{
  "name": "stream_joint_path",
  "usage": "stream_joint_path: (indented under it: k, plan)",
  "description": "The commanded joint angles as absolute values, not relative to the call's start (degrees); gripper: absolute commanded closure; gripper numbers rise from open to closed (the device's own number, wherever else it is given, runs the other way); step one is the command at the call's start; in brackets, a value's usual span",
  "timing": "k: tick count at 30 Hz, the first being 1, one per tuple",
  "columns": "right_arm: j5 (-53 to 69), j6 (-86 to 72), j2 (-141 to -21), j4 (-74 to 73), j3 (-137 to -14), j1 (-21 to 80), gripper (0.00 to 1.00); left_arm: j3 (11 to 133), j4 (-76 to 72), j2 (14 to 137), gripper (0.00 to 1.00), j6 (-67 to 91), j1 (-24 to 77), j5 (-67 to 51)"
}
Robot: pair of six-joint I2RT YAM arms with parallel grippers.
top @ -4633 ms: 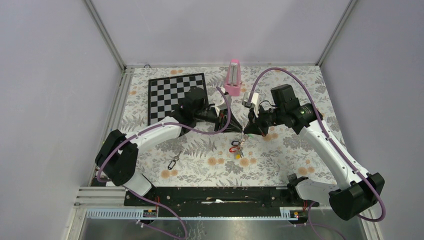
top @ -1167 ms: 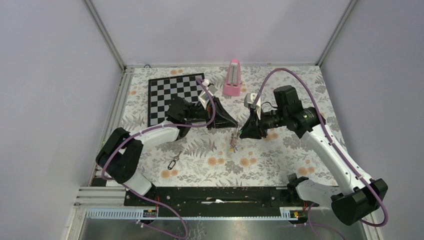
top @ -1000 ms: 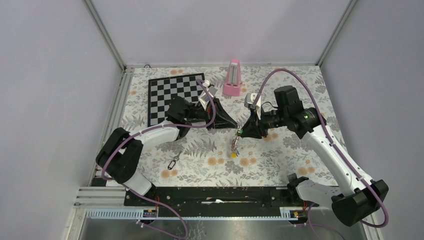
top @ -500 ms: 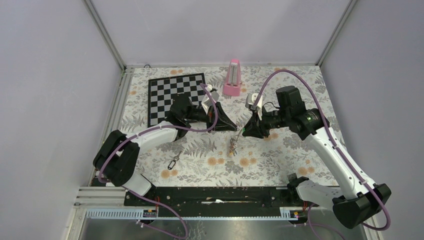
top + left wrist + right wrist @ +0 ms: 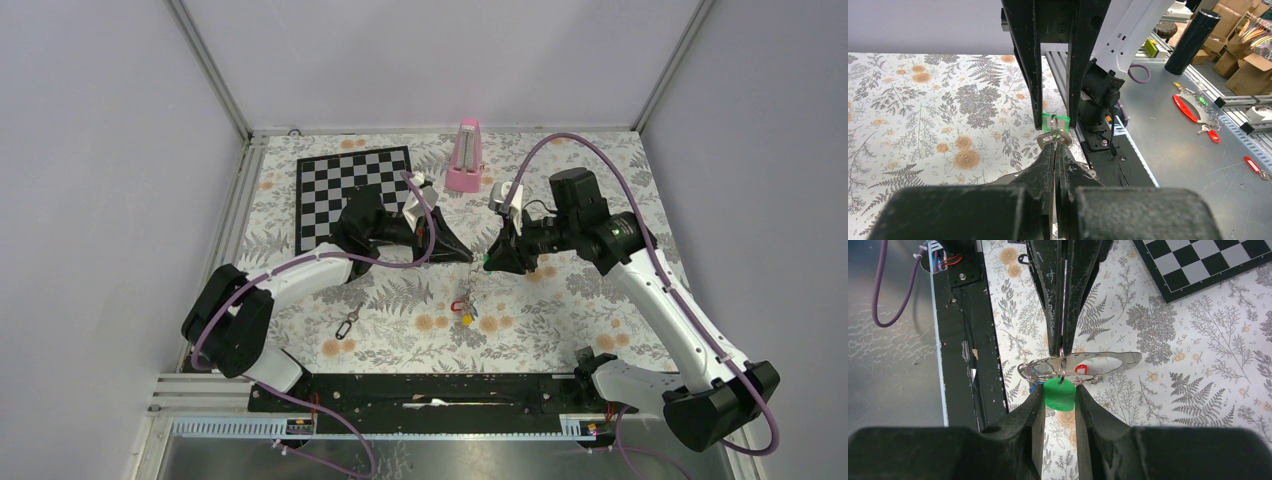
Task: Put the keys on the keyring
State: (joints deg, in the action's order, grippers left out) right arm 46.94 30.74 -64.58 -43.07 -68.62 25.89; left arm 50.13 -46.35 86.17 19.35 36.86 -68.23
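Pink metronome (image 5: 466, 155): it stands upright at the far edge of the flowery table (image 5: 580, 300). I use it to say where each thing is.
Chessboard (image 5: 350, 192): it lies flat, near the metronome, on its left side.
Small metal clip (image 5: 347, 325): it lies alone on the table, well apart from the metronome, to the left and toward the arm bases.
Left gripper (image 5: 464, 256): it is in front of the metronome, up off the table. Its 2 fingers are squeezed tight together and pinch the wire of the keyring.
Keyring (image 5: 1133, 358): it is a thin silver loop up in the air between the 2 grippers, in front of the metronome.
Hanging keys (image 5: 463, 308): a little bunch dangles under the keyring, a bit farther from the metronome than the grippers. I can see 1 red tag (image 5: 1080, 368) and 1 yellow tag (image 5: 467, 319). I cannot tell how many keys there are.
Green key (image 5: 1059, 395): its green tag touches the keyring, and its ring seems to sit on the wire.
Right gripper (image 5: 487, 263): it is in front of the metronome, a little to the right, tip to tip with the left gripper. Its 2 fingers clamp the green key's tag from both sides.
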Motion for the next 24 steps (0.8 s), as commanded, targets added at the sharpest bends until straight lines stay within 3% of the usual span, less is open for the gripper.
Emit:
stream_joint_path:
  k: [1,24]
  plan:
    - [47.2,28.2,-64.4,-40.0,-72.2,26.0,1.00,51.2,-42.2,84.1,1.00,15.3,37.0,-69.3]
    - [50.4,20.3,-68.8,-34.4,-73.2,26.0,0.93,53.0,-35.2,83.5,1.00,11.2,37.4,-66.4]
